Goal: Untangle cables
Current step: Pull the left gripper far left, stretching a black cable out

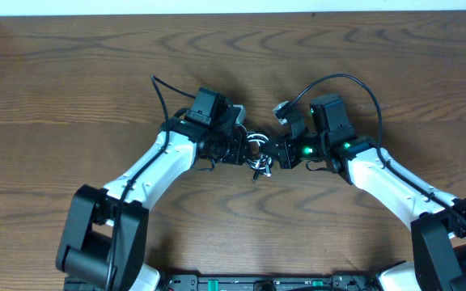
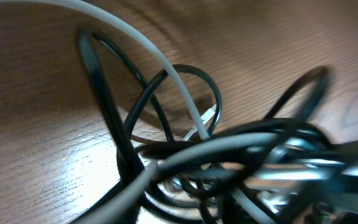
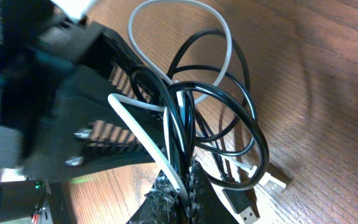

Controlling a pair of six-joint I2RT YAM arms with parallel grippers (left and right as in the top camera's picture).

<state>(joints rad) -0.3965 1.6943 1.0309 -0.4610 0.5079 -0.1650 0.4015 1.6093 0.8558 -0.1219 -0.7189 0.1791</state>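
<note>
White cable (image 3: pixel 225 53): one. Black cables (image 3: pixel 257 134): count unclear. Pincers (image 1: pixel 247 149) (image 1: pixel 277 153): two.

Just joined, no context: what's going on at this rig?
Two arms are working a tangle of black and white cables in the middle of the table. The right arm has its jaws shut on a few cords at the bundle's edge. The left arm meets the loops from the other side; its grip is unclear. The cords are one knotted bundle, none free yet.
</note>
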